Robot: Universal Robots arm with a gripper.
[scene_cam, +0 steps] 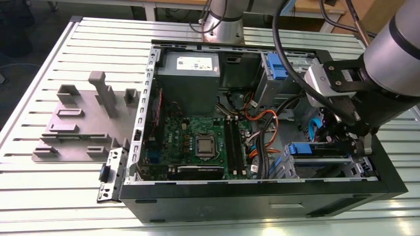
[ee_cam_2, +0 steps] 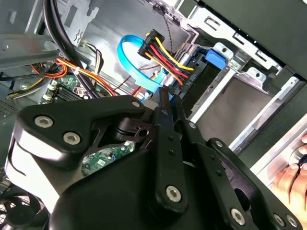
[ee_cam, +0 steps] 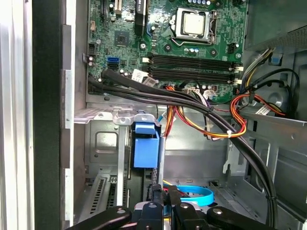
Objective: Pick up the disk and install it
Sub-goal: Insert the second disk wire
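On the exterior view's left, a grey fixture plate (scene_cam: 72,132) lies on the slatted surface (scene_cam: 39,196). Centre, the open computer case (scene_cam: 262,196), motherboard (scene_cam: 196,142) exposed. Right, the gripper (scene_cam: 351,145) is down at the drive bay (scene_cam: 321,164), jaws nearly closed above the disk (ee_cam: 145,148) seated edge-on in that bay.

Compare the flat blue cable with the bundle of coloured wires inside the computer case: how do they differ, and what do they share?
In the second wrist view, the blue cable is one flat band of a single colour, while the wire bundle is several thin round strands in red, yellow and black. The blue cable bends in a wide loop, whereas the wire bundle fans out from a black connector. Both lie beside the grey drive bay.
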